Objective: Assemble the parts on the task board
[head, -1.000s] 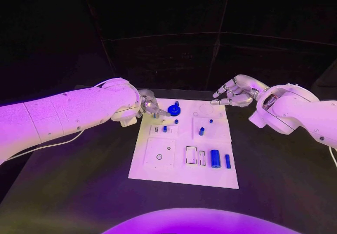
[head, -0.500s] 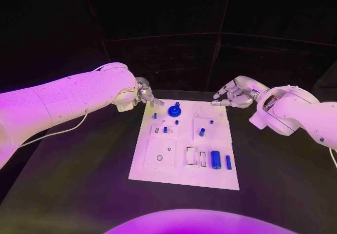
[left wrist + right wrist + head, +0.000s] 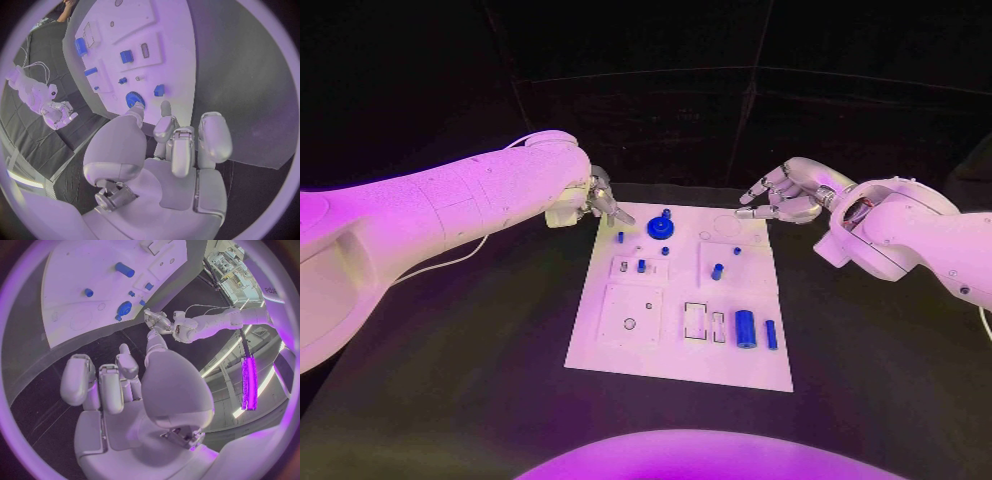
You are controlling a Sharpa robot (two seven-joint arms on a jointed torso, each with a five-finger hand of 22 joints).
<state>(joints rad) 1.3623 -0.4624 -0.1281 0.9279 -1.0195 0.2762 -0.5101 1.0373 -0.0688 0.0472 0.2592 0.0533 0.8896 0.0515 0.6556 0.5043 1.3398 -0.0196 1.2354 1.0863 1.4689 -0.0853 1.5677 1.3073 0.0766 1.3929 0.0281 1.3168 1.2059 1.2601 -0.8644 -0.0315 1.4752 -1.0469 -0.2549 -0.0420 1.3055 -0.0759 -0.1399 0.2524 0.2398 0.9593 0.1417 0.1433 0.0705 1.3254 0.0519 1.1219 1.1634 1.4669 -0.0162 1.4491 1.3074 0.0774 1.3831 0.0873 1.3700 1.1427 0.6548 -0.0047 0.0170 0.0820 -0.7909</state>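
Above the task board (image 3: 678, 345), left hand (image 3: 599, 200) hovers empty.

The task board (image 3: 678, 330) is a white plate resting on a black table (image 3: 459, 360), and it carries small blue parts: a round blue disc (image 3: 658, 229) near its far edge, a broad blue cylinder (image 3: 746, 325) beside a slimmer blue bar (image 3: 770, 333) near its close edge, and a short blue peg (image 3: 717, 271) at mid-board. Both arms have white casings, and the left hand (image 3: 599, 201) and right hand (image 3: 786, 196) are silver. The board's recesses are outlined in thin dark lines.
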